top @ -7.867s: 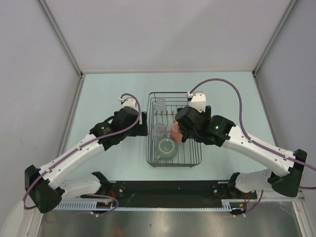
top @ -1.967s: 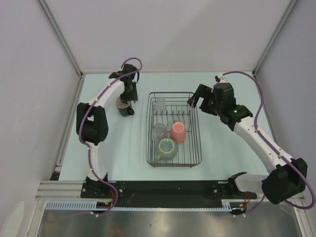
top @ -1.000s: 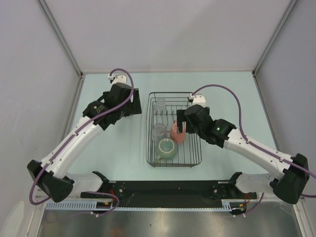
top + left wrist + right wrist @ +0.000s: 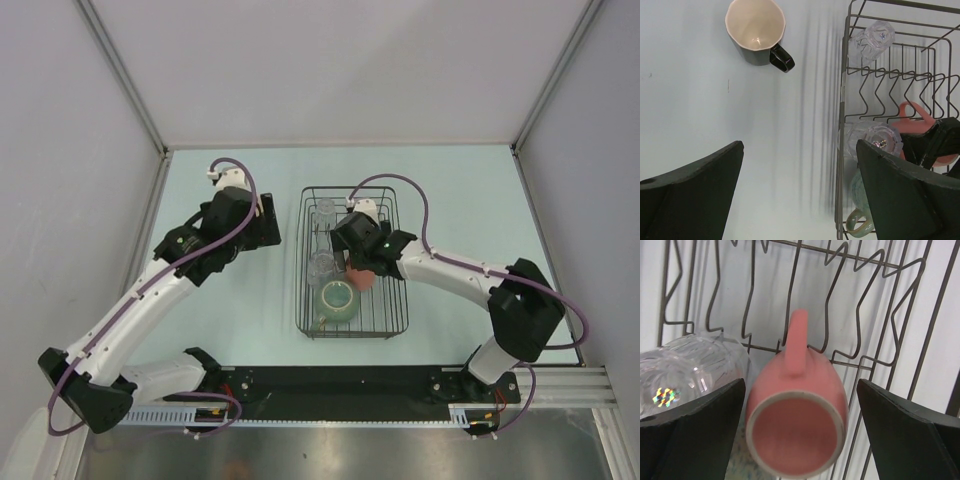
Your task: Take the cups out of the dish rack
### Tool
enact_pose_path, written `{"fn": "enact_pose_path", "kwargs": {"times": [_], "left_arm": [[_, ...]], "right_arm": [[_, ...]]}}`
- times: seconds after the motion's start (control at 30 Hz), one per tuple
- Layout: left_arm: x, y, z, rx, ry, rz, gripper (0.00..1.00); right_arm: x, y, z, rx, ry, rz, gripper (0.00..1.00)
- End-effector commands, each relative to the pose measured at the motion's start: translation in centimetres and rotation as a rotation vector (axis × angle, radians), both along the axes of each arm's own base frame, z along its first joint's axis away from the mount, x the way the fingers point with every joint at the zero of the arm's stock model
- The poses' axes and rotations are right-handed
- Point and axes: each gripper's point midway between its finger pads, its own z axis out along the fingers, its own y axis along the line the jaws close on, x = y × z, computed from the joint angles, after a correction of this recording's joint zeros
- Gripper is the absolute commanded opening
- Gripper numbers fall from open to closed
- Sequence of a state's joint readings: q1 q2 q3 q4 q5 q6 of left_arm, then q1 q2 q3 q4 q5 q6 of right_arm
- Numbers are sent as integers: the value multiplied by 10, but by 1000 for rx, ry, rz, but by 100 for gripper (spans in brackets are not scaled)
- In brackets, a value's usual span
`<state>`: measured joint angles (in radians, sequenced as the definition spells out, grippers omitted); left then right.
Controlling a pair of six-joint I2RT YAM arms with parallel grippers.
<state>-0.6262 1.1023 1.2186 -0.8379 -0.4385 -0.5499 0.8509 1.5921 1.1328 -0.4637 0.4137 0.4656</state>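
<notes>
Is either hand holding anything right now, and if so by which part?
Nothing is held. The left hand is open and empty; the right hand is open, its fingers flanking the body of the pink cup without gripping it.

Two glass tumblers, one pink cup, one green mug, one dark mug and one wire rack are counted.

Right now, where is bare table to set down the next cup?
Bare: the pale green table right of the black wire dish rack, beyond the right arm, and the strip behind the rack. Left, a dark handled mug stands. Crowded: the rack's near half, with clear glass tumbler, salmon-pink cup, sage-green mug.
</notes>
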Motion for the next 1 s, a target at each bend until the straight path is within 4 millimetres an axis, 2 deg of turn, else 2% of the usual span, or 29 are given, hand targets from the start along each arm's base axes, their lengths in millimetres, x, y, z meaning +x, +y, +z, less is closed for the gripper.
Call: {"fn": "enact_pose_path", "kwargs": {"times": [0.0, 0.13, 0.23, 0.27, 0.33, 0.43, 0.47, 0.53, 0.57, 0.67, 0.8, 0.9, 0.97], "left_arm": [[3, -7, 5, -30, -20, -4, 100], [2, -6, 2, -26, -16, -1, 100], [2, -6, 0, -30, -11, -2, 100], [2, -7, 0, -30, -9, -3, 100], [3, -7, 0, -29, -10, -2, 100], [3, -9, -1, -30, -5, -7, 100], [3, -9, -1, -32, -6, -8, 100], [3, -9, -2, -31, -4, -9, 100], [3, -9, -3, -32, -3, -9, 100], [4, -10, -2, -35, -7, -13, 100], [5, -11, -4, -33, -5, -15, 100], [7, -13, -4, -31, -8, -17, 100], [9, -13, -2, -30, -14, -18, 100]], "right_arm": [[12, 8, 3, 29, -17, -4, 100], [7, 2, -9, 25, 7, -9, 99], [4, 1, -11, 30, 10, -8, 86], [3, 0, -12, 29, 14, -8, 77], [2, 0, -11, 42, 15, -10, 69], [-2, 0, -9, 43, 14, -7, 52], [-3, 0, -9, 42, 13, -8, 37], [-6, 0, -9, 41, 15, -10, 19], [-6, -2, -7, 37, 9, -15, 0], [-8, -5, -5, 30, -1, -25, 0], [-7, -10, 9, 33, -35, -39, 0], [-2, -15, 26, 17, -71, -51, 0], [6, -17, 51, 23, -119, -46, 0]]}}
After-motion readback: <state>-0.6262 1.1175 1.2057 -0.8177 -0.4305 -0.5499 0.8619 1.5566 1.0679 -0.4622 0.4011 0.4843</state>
